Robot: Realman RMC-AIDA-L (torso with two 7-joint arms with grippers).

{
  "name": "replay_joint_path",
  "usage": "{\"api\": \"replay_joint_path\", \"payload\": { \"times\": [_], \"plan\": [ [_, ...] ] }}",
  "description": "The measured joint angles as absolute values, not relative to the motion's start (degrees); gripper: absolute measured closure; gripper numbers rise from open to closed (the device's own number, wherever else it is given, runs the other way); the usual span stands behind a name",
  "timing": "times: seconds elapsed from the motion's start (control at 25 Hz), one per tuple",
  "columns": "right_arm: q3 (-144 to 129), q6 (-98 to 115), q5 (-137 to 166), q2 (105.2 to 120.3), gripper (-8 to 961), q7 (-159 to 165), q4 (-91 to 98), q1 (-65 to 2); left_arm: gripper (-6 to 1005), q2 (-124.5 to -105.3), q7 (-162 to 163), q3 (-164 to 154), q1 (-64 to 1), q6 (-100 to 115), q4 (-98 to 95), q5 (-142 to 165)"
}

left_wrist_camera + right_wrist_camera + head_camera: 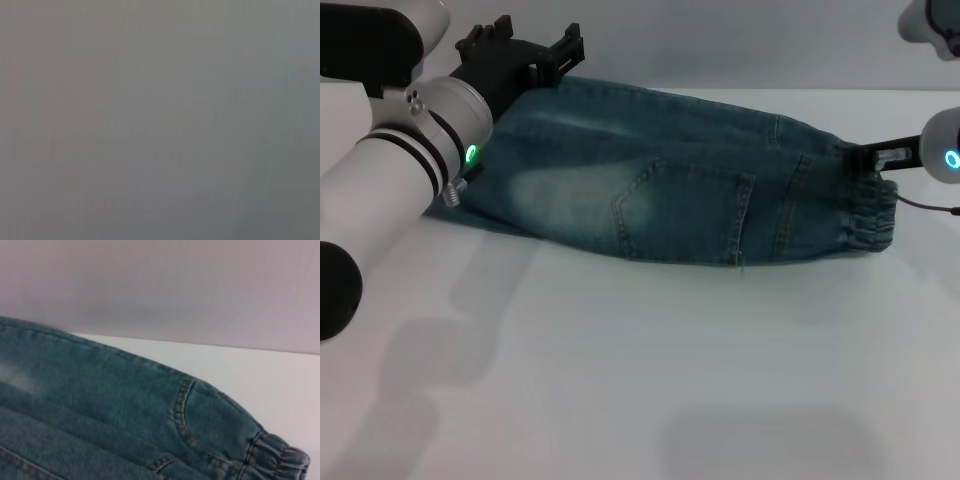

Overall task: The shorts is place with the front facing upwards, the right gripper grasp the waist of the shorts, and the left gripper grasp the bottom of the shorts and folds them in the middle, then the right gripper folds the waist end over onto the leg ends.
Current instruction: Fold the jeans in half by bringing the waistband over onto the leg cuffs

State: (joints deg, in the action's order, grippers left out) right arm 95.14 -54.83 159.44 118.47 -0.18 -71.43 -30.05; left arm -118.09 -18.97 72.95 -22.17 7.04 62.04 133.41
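The blue denim shorts (670, 190) lie folded lengthwise on the white table (640, 380), with a stitched pocket on top. The puckered waist (870, 210) is at the right end. My right gripper (872, 156) sits at the waist's far corner, touching the denim. In the right wrist view the shorts (100, 405) fill the lower half, with the waist (280, 455) in one corner. My left gripper (525, 50) hovers open over the far edge of the shorts' left end. My left arm hides part of the shorts' left end. The left wrist view shows only blank grey.
My thick white left arm (400, 150) reaches across the left side of the table. A thin cable (925, 205) trails beside the right arm (945, 145). Bare white tabletop spreads in front of the shorts.
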Motion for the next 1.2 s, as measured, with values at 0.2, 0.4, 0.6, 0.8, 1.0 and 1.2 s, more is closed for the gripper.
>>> {"api": "replay_joint_path", "payload": {
  "times": [0.2,0.4,0.6,0.8,1.0,1.2],
  "plan": [
    [96.7,-54.3,159.8,118.47,955,-0.2,-71.5,-30.1,140,-118.01,-18.8,73.0,-22.5,7.0,61.2,133.3],
    [99.7,-54.2,160.2,118.47,954,-1.3,-71.8,-30.6,140,-118.02,-18.9,73.0,-22.6,7.1,61.1,133.4],
    [101.3,-53.9,160.6,118.41,954,-1.4,-73.1,-31.3,140,-118.03,-18.9,73.0,-22.6,7.0,61.1,133.4],
    [101.8,-54.3,160.6,118.22,948,-1.6,-71.5,-32.5,140,-118.09,-18.8,72.8,-22.6,7.0,60.8,133.4],
    [100.6,-55.5,160.7,118.39,915,-1.6,-72.2,-32.1,140,-118.12,-18.8,72.7,-23.0,7.0,60.3,133.4],
    [98.9,-57.7,160.2,118.62,782,-1.7,-73.6,-32.0,140,-118.13,-18.8,72.7,-23.6,7.0,59.5,133.2]
  ]
}}
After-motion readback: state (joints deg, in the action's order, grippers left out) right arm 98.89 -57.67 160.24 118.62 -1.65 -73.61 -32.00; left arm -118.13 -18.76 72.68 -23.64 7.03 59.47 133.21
